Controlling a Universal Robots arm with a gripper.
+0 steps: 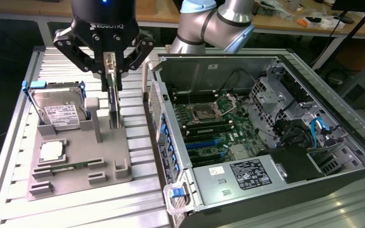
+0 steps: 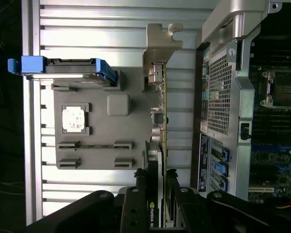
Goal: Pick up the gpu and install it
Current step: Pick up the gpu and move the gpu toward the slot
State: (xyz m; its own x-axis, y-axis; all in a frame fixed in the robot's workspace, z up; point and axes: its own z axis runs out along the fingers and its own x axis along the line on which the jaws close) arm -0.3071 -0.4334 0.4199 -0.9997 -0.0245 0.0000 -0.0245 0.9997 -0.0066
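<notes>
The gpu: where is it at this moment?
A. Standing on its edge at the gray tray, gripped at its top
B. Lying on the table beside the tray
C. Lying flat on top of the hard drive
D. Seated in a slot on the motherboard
A: the gpu stands on edge at the gray tray, with the gripper closed on its top, outside the computer case.

gpu: green edge, silver bracket. claw: black. hard drive: silver, white label, blue frame. holder: grey.
</notes>
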